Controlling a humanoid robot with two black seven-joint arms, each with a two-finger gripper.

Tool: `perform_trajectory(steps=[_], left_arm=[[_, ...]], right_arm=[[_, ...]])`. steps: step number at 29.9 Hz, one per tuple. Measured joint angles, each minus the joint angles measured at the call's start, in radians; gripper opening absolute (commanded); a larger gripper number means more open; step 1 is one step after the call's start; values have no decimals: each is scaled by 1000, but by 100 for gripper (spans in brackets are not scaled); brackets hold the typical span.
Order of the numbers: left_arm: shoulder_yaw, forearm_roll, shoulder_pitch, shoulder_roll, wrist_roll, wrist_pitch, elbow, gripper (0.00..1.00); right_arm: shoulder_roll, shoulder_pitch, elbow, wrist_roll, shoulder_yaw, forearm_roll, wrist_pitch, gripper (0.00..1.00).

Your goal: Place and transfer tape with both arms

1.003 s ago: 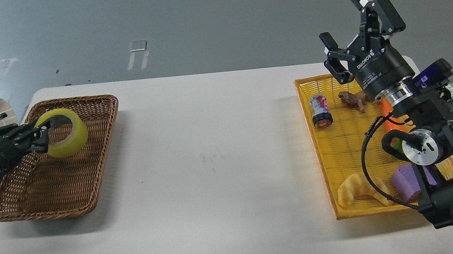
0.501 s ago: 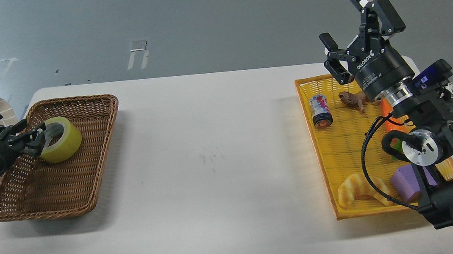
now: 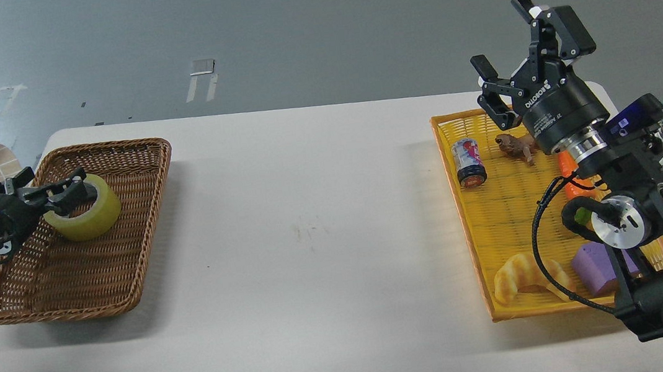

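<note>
The yellow tape roll (image 3: 87,216) lies flat in the brown wicker basket (image 3: 127,259) at the left, in its far half. My left gripper (image 3: 57,187) comes in from the left edge and sits over the roll's far-left rim. Its dark fingers look spread apart, with one finger (image 3: 74,183) over the roll's core. My right gripper (image 3: 505,34) is open and empty, raised above the far end of the yellow tray (image 3: 468,239) on the right, fingers pointing up and away.
The yellow tray holds a small can (image 3: 468,161), a brown toy animal (image 3: 515,145), an orange carrot-like piece (image 3: 572,174), a croissant (image 3: 523,278) and a purple block (image 3: 594,268). The white table (image 3: 312,232) lies between basket and tray.
My left gripper lowered the tape from a tilted, raised hold until it lies flat in the wicker basket, and its fingers spread apart. My right arm shifted slightly right.
</note>
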State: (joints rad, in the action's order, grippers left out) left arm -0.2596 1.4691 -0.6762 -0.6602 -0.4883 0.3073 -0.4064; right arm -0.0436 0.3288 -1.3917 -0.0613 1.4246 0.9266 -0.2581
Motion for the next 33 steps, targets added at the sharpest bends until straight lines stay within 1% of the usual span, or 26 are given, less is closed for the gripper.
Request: perform_trajectory(steps=[5, 12, 16, 21, 28, 33], left_arm=[[0, -90, -47, 63, 0, 0, -2, 98], [-1, -129, -106, 139, 0, 0, -1, 98], [-4, -184, -135, 194, -1, 19, -2, 98], [-4, -346, -184, 275, 0, 30, -2, 98], [-9, -620, -261, 380, 0, 9, -12, 98], [-12, -753, -316, 412, 0, -26, -20, 98]], right_arm=[[-9, 4, 3, 0, 1, 3, 0, 99], [-14, 13, -8, 0, 9, 4, 5, 99], [-14, 19, -9, -1, 10, 3, 7, 99], [-14, 34, -9, -2, 10, 3, 10, 99], [-15, 37, -9, -3, 11, 4, 25, 99], [-14, 38, -7, -3, 9, 3, 25, 99]])
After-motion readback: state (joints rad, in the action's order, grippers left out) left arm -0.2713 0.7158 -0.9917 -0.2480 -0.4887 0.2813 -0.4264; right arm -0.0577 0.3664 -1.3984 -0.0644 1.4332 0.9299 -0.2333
